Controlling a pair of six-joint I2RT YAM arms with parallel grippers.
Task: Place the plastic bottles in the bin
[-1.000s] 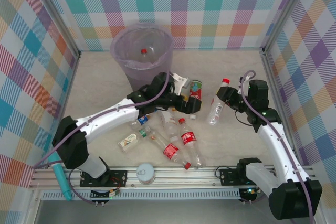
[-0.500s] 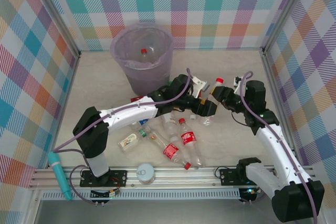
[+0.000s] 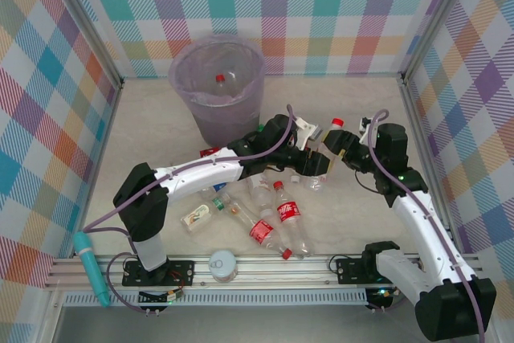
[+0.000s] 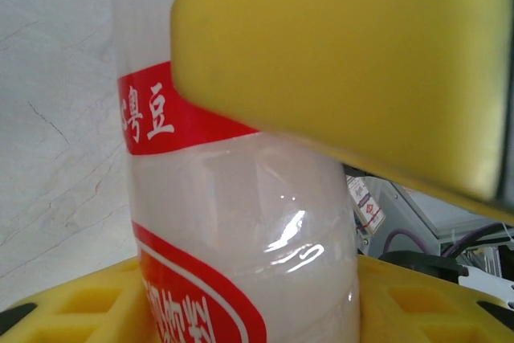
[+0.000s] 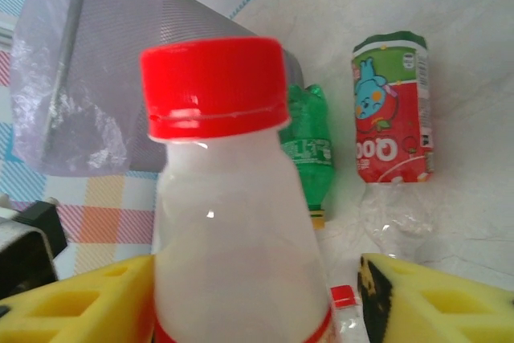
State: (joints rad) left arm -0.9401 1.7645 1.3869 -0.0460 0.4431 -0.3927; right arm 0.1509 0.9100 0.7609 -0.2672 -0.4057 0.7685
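At centre-right, bottle (image 3: 335, 125): light, crushable; grip waist.
Left end effector (image 4: 265, 222): pinching bottle.
Right end effector (image 5: 257, 295): spread.

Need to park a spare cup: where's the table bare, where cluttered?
Bare: table left of the bin, up to the left wall; also the far right corner behind the right gripper. Crowded: the centre: loose bottles, and a red-capped bottle between the fingers of that gripper and the left gripper.

white arms (image 3: 193, 174), black joints (image 3: 143, 198), yellow claw pads (image 4: 345, 62)
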